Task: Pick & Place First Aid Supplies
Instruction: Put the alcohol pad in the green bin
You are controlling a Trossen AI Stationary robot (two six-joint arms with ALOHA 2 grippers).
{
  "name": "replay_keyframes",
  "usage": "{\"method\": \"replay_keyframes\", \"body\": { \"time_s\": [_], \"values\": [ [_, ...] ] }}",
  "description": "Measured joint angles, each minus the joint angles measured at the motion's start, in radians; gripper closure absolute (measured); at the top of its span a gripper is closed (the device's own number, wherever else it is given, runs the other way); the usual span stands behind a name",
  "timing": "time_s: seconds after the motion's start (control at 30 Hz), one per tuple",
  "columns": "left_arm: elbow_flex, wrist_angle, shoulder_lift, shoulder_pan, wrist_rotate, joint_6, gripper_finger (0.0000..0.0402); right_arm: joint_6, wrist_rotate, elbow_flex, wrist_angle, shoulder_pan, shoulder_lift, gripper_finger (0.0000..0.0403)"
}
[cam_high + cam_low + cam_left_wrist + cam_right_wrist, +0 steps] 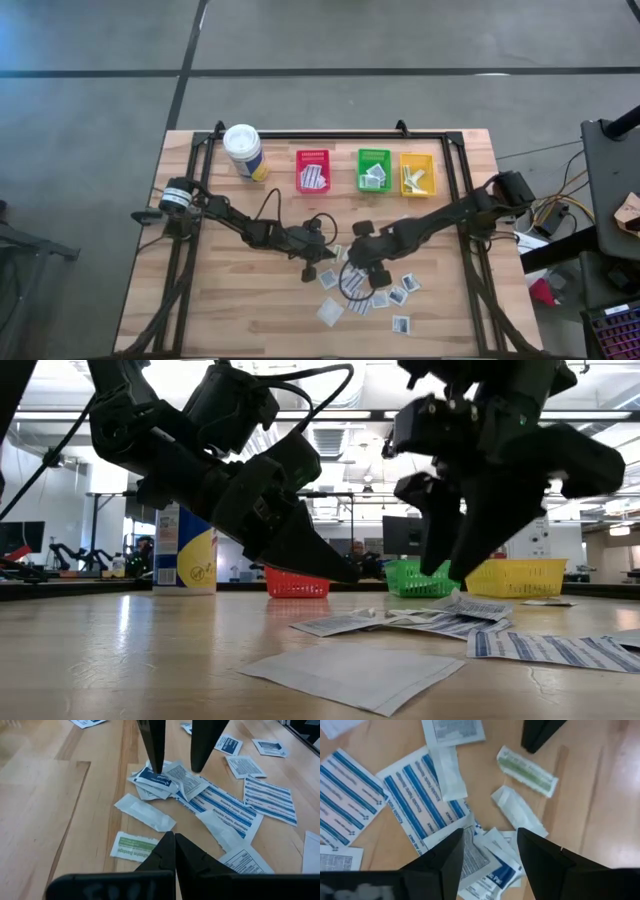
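Both tools poised over the scattered first aid packets [370, 290] at mid-bench.
Red bin [313, 171], green bin [374, 169], yellow bin [417, 173] and a white canister [244, 152] line the far edge. Right tool [487, 851] points down, fingers spread, above the heap; left tool [172, 851], pressed together, slants in just beside.

So the right gripper [487, 857] hung over the packets [470, 820] with its fingers [442, 862] spread apart, a small crumpled heap of packets showing between them. Blue-striped packets [415, 800] lay flat on the wood table [600, 780], a green-printed one [527, 770] sat off by itself, and the left gripper's dark tip [540, 732] poked in just beside it
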Motion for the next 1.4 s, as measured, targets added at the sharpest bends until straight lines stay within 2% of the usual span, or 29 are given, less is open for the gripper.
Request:
{"method": "replay_keyframes", "body": {
  "time_s": [0.53,1.13,1.4],
  "values": [
    [-0.002,-0.006,0.0,0.0,0.0,0.0,0.0401,-0.002,-0.025,0.052,-0.075,0.0,0.107,0.0254],
    [-0.008,-0.007,0.0,0.0,0.0,0.0,0.0401,0.009,-0.045,0.051,-0.084,0.0,0.099,0.0389],
    [-0.01,-0.028,-0.002,0.0,0.0,0.0,0.0401,0.033,-0.048,0.073,-0.143,0.0,0.081,0.0394]
  ]
}}
